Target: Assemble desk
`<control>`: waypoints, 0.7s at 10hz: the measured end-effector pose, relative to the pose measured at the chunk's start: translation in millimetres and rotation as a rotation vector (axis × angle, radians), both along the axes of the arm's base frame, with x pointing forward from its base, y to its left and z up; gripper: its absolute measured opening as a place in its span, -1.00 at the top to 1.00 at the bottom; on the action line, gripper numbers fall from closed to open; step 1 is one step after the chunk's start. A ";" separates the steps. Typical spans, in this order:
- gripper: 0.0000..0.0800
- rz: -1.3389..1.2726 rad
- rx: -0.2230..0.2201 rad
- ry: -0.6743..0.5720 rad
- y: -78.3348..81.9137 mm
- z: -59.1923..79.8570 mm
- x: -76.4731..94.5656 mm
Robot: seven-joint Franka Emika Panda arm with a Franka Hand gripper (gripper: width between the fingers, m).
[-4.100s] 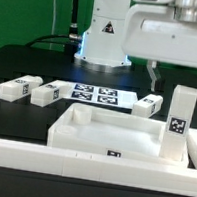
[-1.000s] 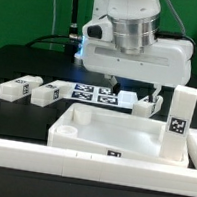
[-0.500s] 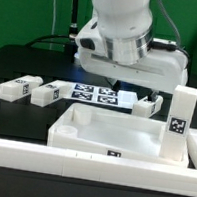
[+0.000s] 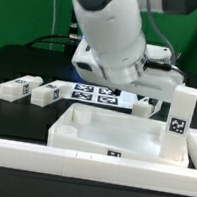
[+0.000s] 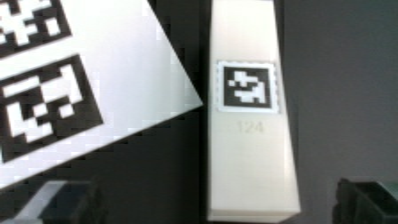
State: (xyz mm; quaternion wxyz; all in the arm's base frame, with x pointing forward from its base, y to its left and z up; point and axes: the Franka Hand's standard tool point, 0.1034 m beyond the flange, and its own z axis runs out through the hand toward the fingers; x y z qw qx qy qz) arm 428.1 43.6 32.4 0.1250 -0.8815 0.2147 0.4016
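Gripper (image 5: 210, 198) at full spread, nothing between the jaws, nothing held

- Lying leg (image 5: 249, 110): flat on the dark table directly under the gripper, tag face up, not touched. Its long axis runs across the line on which the fingers (image 5: 50, 200) close, so they would meet its narrow sides; probably lined up for that reason
- Marker board (image 5: 71, 90): just beside this leg, a thin dark gap between them
- Desk top (image 4: 81, 143): rim up, on the far side of the gripper from the arm's base
- Upright leg (image 4: 179, 122): at the top's corner, near the gripper
- Two more legs (image 4: 19, 87): well apart from it

Judgement: pre-grasp hover, descent not yet made
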 end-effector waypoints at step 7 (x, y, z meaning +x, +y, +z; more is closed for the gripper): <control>-0.62 0.033 0.061 0.149 17.0 -7.9 -3.3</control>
